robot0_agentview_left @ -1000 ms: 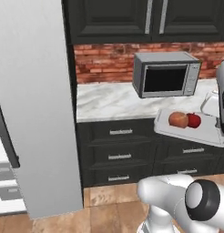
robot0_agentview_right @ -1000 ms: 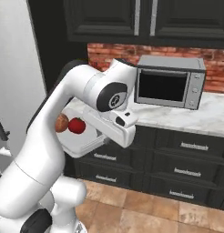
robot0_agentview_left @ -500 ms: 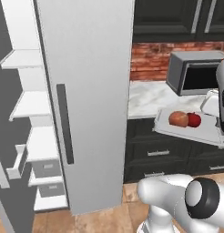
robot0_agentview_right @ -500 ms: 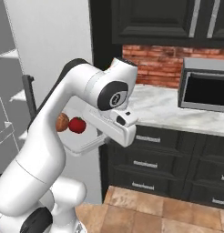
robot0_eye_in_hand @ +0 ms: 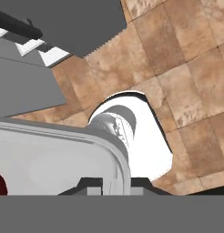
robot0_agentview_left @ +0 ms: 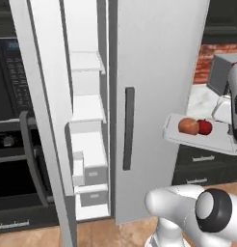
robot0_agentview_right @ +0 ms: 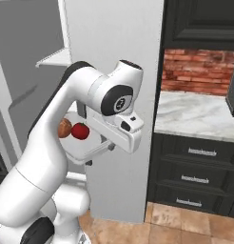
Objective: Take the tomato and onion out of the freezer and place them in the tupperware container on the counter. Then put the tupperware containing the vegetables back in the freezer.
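Two balls, glossy red tomato (robot0_agentview_left: 204,127) and orange-brown onion (robot0_agentview_left: 188,126).

I see the tupperware container (robot0_agentview_left: 197,139), a shallow pale tray with low walls, held up in the air and almost level, in front of the freezer (robot0_agentview_left: 159,72). Inside it the orange-brown onion (robot0_agentview_left: 188,126) and the glossy red tomato (robot0_agentview_left: 204,127) lie side by side, touching. The freezer door stands open, with white shelves and bins visible. The marble counter (robot0_agentview_right: 199,114) is beside the freezer.
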You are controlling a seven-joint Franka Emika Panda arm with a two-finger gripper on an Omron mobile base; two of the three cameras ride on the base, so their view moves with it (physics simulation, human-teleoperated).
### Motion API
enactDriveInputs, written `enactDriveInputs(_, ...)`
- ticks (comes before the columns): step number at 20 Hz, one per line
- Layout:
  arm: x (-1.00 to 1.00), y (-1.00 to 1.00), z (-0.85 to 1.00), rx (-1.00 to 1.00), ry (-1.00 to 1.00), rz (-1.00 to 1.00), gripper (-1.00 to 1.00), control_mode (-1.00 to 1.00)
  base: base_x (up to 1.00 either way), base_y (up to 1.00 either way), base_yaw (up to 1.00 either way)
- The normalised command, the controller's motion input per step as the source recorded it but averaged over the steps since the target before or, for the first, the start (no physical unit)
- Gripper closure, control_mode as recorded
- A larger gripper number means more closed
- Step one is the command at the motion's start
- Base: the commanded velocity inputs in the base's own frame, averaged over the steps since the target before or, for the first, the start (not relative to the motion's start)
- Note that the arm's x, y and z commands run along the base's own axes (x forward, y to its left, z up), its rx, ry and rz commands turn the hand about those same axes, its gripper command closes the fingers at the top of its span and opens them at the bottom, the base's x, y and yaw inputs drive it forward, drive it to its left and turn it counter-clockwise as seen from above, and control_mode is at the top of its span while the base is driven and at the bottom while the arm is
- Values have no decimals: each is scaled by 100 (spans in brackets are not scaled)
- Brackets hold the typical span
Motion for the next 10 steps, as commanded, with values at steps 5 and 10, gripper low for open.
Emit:
enactDriveInputs(5,0,0,0,0,0,0,100,100,65,62,-9)
enactDriveInputs(10,0,0,0,0,0,0,100,100,79,27,-8)
